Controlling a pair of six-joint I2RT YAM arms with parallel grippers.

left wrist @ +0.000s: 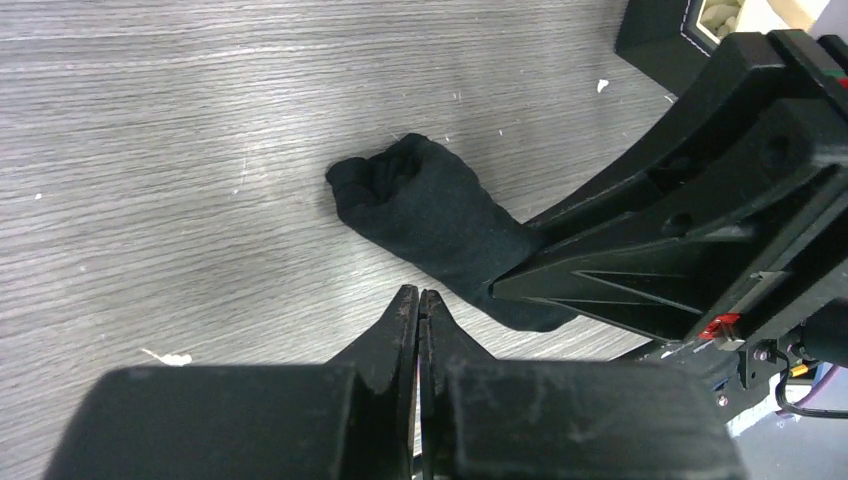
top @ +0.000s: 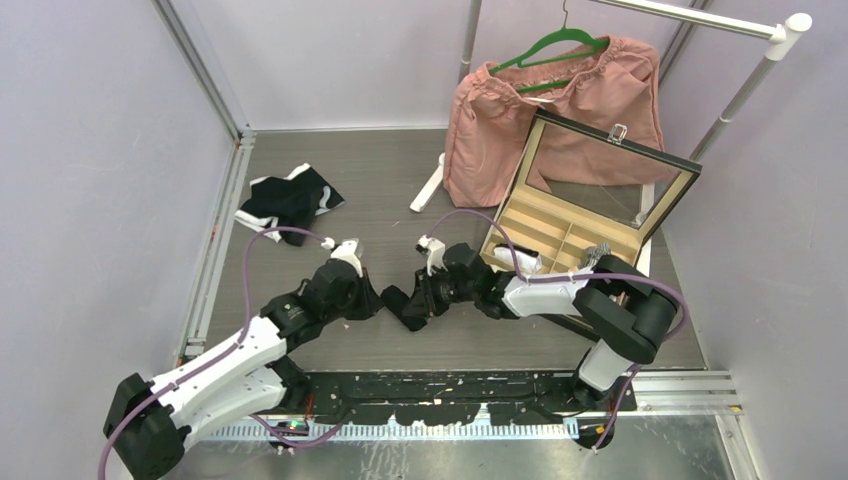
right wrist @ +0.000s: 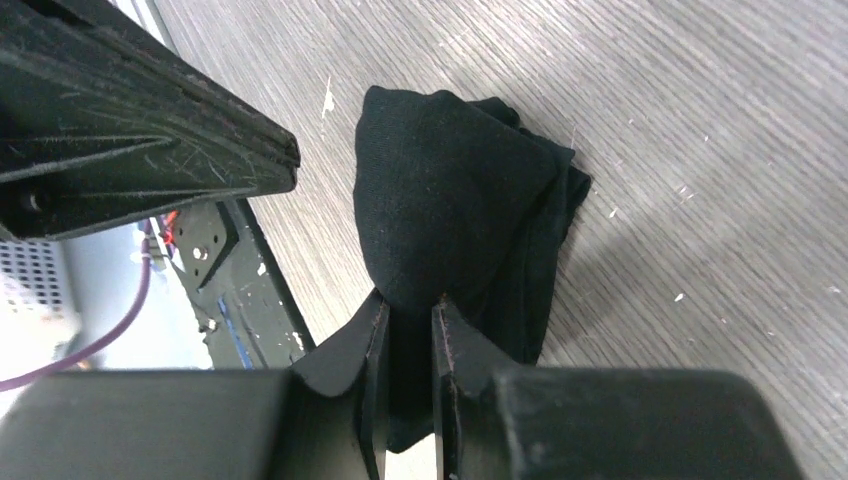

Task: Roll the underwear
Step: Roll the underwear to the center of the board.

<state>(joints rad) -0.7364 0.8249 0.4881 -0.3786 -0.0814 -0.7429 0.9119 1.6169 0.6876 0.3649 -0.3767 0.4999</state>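
A black pair of underwear (top: pixel 406 303) lies bunched and folded on the grey table between the two arms. In the right wrist view it (right wrist: pixel 450 190) runs up from my right gripper (right wrist: pixel 408 312), which is shut on its near end. In the left wrist view the same cloth (left wrist: pixel 440 225) lies just beyond my left gripper (left wrist: pixel 420 298), which is shut and empty and does not touch it. In the top view the left gripper (top: pixel 374 300) is just left of the cloth, the right gripper (top: pixel 422 305) just right of it. More underwear (top: pixel 290 198), black with white, lies at the far left.
An open box (top: pixel 575 235) with wooden compartments and a glass lid stands at the right, close to the right arm. A pink garment (top: pixel 555 110) hangs on a green hanger (top: pixel 550 45) from a white rack at the back. A metal rail (top: pixel 215 240) edges the table's left side.
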